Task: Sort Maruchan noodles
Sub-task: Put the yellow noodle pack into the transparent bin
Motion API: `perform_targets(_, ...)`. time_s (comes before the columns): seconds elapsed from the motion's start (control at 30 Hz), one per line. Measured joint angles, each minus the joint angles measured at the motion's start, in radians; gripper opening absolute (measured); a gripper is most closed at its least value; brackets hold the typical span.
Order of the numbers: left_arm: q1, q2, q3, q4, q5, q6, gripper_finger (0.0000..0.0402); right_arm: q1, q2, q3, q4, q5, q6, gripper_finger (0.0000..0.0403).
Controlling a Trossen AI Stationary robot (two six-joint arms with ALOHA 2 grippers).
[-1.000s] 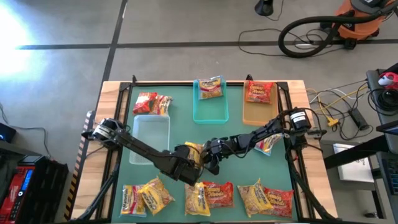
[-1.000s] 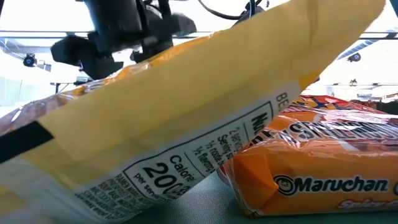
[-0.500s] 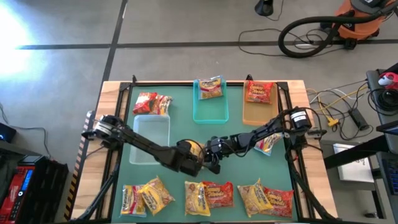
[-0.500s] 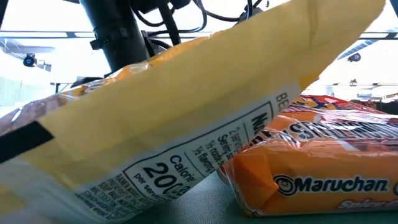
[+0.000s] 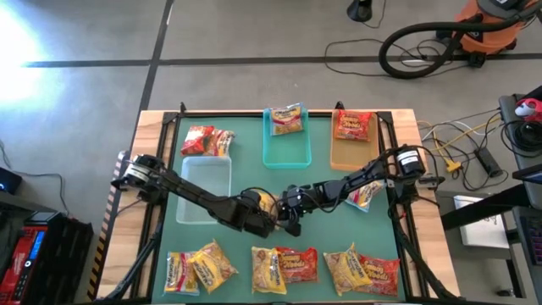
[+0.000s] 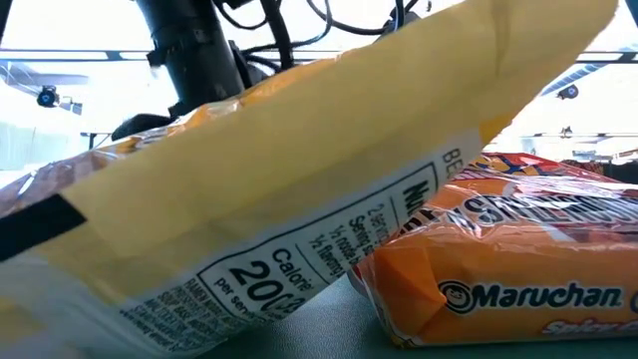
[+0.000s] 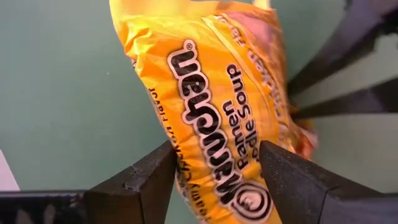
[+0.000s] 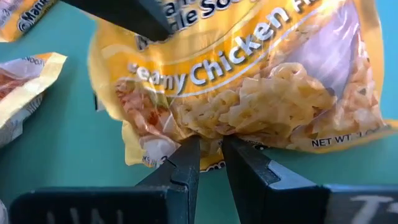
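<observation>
Handoff mid-table: you've got one yellow packet (image 5: 264, 203) between both grippers at the centre of the mat, clear of the trays. It's light, soft and crinkly; slick film over a brittle noodle block, so squeezing the middle risks cracking it and a loose grip will likely slide. Best hold is the flat sealed edge or a corner. Right gripper (image 8: 210, 151) is set for just that: fingers nearly together, not yet closed on the packet's bottom seam. Left gripper (image 7: 214, 163) has its fingers wide apart, straddling the packet's body, one pad (image 7: 152, 171) on each side; whether the pads press the film or just flank it, you can't tell from the wrist view. Other packets lie along the near edge of the table (image 5: 279, 264), with one each in the teal tray (image 5: 286, 155) and tan tray (image 5: 351, 152), and two beside the clear tray (image 5: 203, 191).
</observation>
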Motion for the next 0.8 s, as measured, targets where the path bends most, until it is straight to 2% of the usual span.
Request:
perform_targets(0.2, -0.005, -0.001, 0.077, -0.09, 0.034, -0.001, 0.0201, -0.009, 0.0, -0.005, -0.015, 0.006, -0.041, 0.0068)
perform_targets(0.4, -0.029, -0.002, 0.126, -0.247, -0.001, -0.017, 0.0201, -0.019, 0.0, -0.028, -0.011, 0.088, -0.084, 0.0068)
perform_targets(0.67, -0.095, -0.008, 0.069, -0.233, -0.194, -0.267, 0.0201, -0.024, 0.0, -0.086, -0.01, 0.101, -0.088, 0.0068)
perform_targets(0.8, -0.091, -0.02, -0.022, -0.052, -0.226, -0.307, 0.0201, -0.024, 0.0, -0.094, -0.01, 0.099, -0.089, 0.0068)
